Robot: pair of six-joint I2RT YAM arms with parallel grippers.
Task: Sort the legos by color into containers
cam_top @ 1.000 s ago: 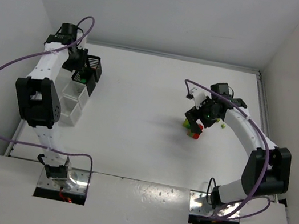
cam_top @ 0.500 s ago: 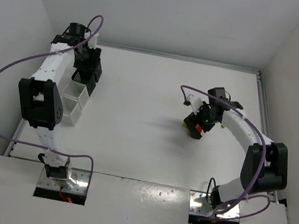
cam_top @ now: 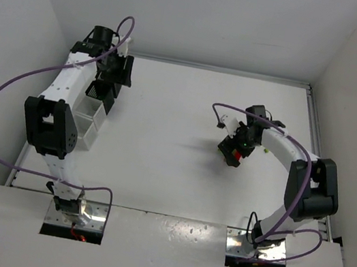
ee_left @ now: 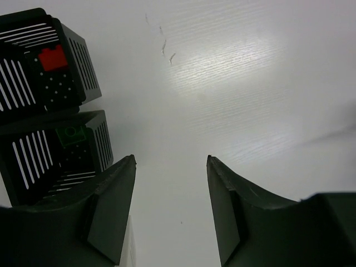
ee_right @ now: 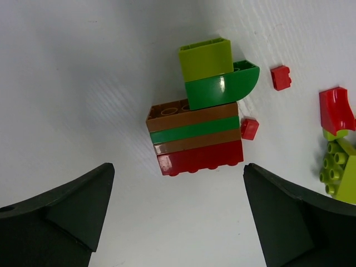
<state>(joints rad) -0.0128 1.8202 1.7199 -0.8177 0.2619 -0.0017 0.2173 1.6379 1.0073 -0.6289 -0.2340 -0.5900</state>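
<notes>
A stacked lego block point(ee_right: 194, 136) lies on the white table, layered lime, green, brown, green, brown and red. My right gripper point(ee_right: 178, 166) is open and empty, its jaws to either side of the stack's red end without touching it; it also shows in the top view point(cam_top: 232, 150). Two tiny red bricks point(ee_right: 281, 77) point(ee_right: 249, 128) lie beside the stack. My left gripper point(ee_left: 171, 159) is open and empty next to two black bins. One black bin point(ee_left: 75, 41) holds a red brick point(ee_left: 54, 57). The other black bin point(ee_left: 100, 139) holds a green brick point(ee_left: 69, 134).
A red curved piece point(ee_right: 336, 109) and a lime brick point(ee_right: 338, 172) lie at the right of the right wrist view. Two white translucent bins point(cam_top: 91, 110) point(cam_top: 83, 132) continue the row toward me. The left wall runs close beside the bins.
My left gripper has swung toward the middle of the table and now sits at the far black bin. My right gripper has moved down and closed in on the lego stack.
</notes>
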